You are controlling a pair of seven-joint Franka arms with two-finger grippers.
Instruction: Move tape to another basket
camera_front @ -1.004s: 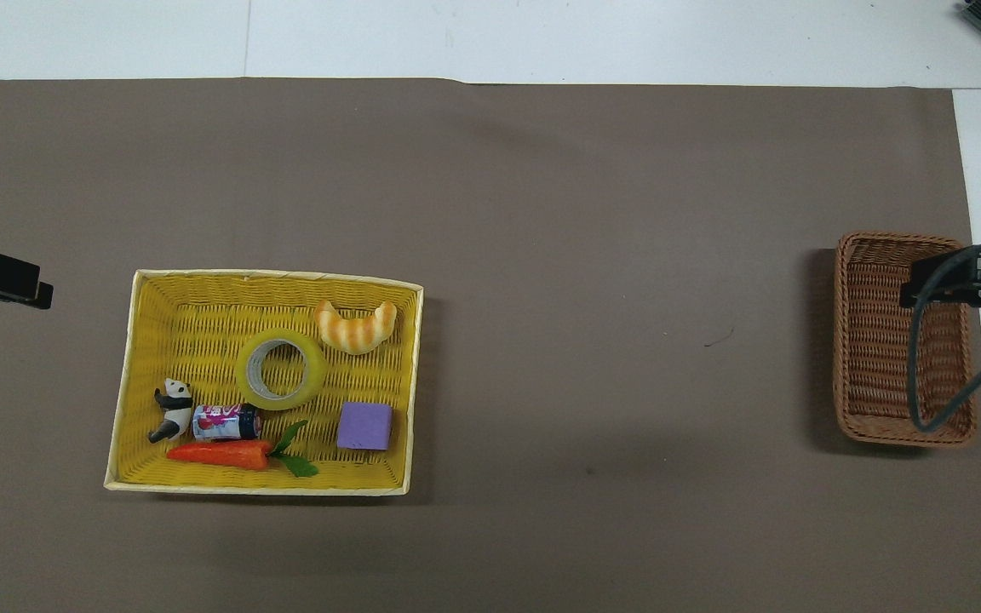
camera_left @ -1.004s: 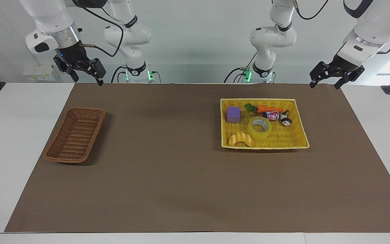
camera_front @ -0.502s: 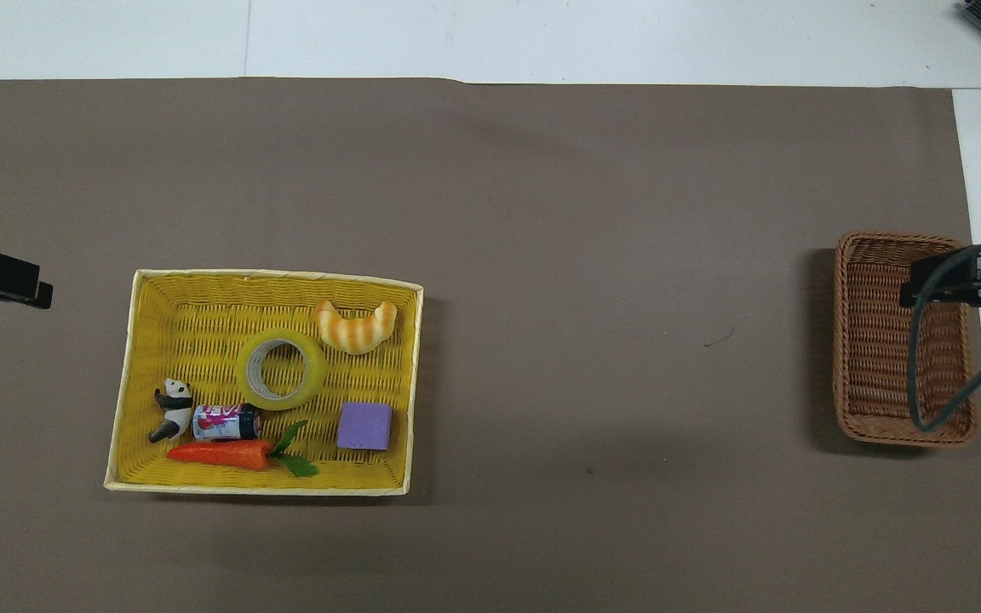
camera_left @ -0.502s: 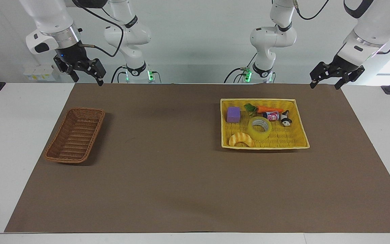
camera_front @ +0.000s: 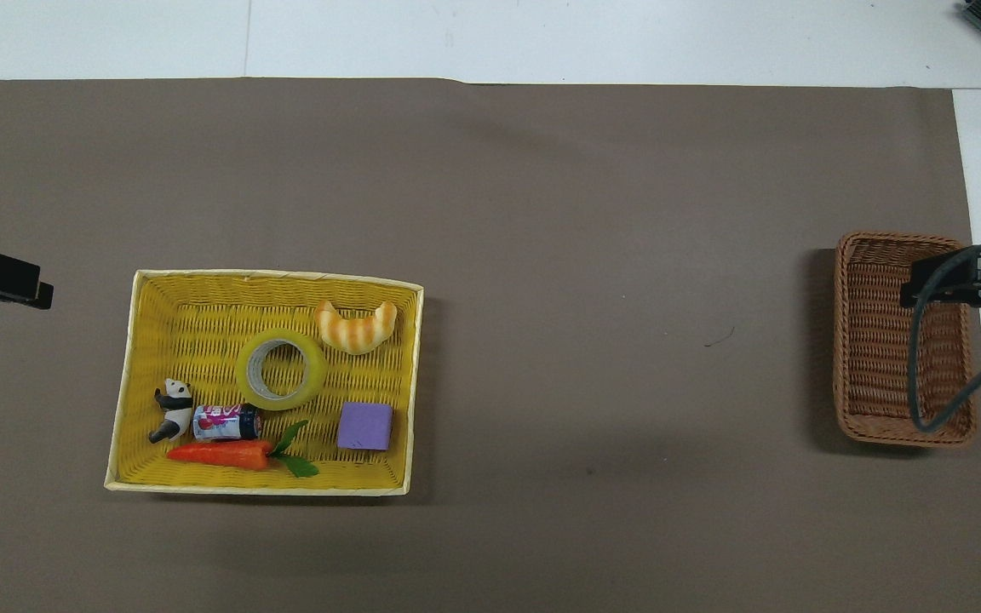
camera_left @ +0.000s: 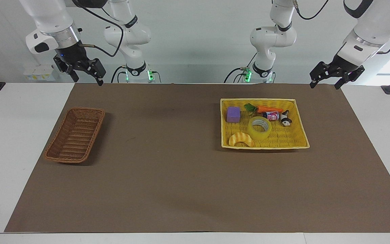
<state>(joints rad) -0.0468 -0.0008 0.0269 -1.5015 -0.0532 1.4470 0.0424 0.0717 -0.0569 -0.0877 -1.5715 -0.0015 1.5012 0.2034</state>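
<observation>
In the facing view, the wide roll of translucent yellow packing tape (camera_left: 260,127) lies flat, hole upward, in the large bright yellow woven basket (camera_left: 301,126) toward the left arm's end of the table. The left gripper (camera_left: 327,75) hangs open and empty above the mat's robot-side edge, near that basket's corner. The right gripper (camera_left: 84,69), also open and empty, waits over the opposite end. The left arm is plainly nearer the tape; the small brown wicker basket (camera_left: 74,135) sits well apart, at the right arm's end, its long axis running away from the robots.

In the overhead view, six items share the yellow basket: one tape (camera_front: 281,370), one croissant toy (camera_front: 357,325), one purple block (camera_front: 364,426), one carrot (camera_front: 226,454), one small can (camera_front: 225,422), one panda figure (camera_front: 170,409). Two baskets in all; the brown one (camera_front: 878,340) holds nothing.
</observation>
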